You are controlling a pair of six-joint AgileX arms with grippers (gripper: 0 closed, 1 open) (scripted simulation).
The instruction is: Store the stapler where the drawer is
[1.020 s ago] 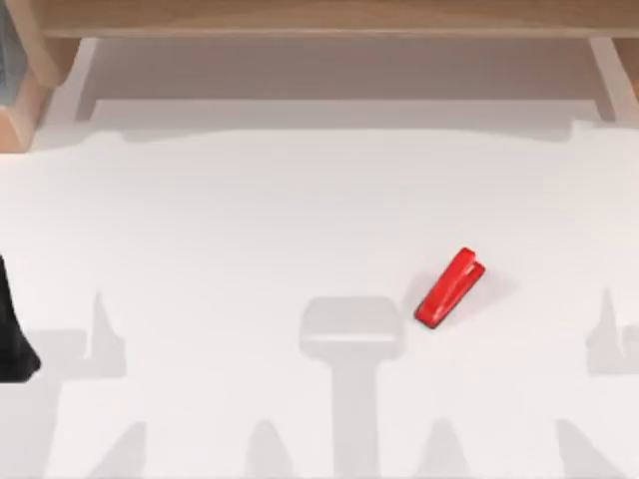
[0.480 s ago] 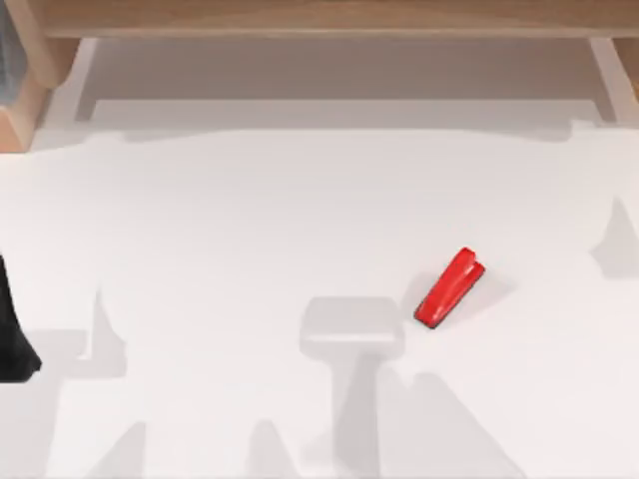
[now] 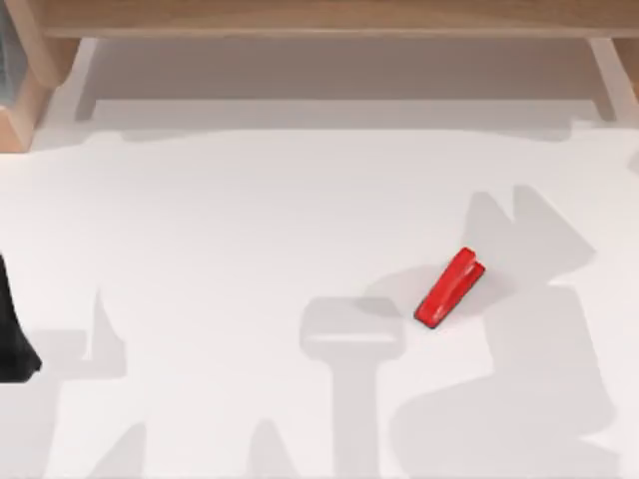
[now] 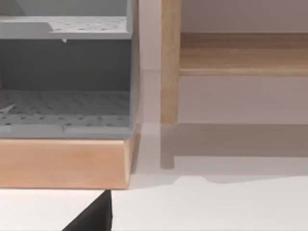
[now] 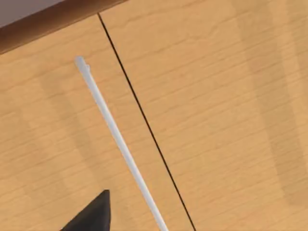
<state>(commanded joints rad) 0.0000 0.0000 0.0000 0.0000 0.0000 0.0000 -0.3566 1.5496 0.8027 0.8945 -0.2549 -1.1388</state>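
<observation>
Top view: stapler (image 3: 450, 288) lies loose on the white table (image 3: 250, 220), about 4 o'clock of centre, nose toward 1 o'clock | right wrist view: wooden drawer front (image 5: 211, 110) with silver handle (image 5: 120, 144), seemingly closed | pincer states: cannot tell | progress: nothing grasped, drawer unopened, storing not begun.

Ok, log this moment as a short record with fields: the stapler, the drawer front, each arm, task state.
stapler: red, lying diagonally on the white table, right of centre in the top view, nothing touching it
drawer front: wooden panel with a slim white bar handle, seen close in the right wrist view
left arm: dark part at the table's left edge, facing a grey shelf unit
task state: stapler not yet picked up
</observation>
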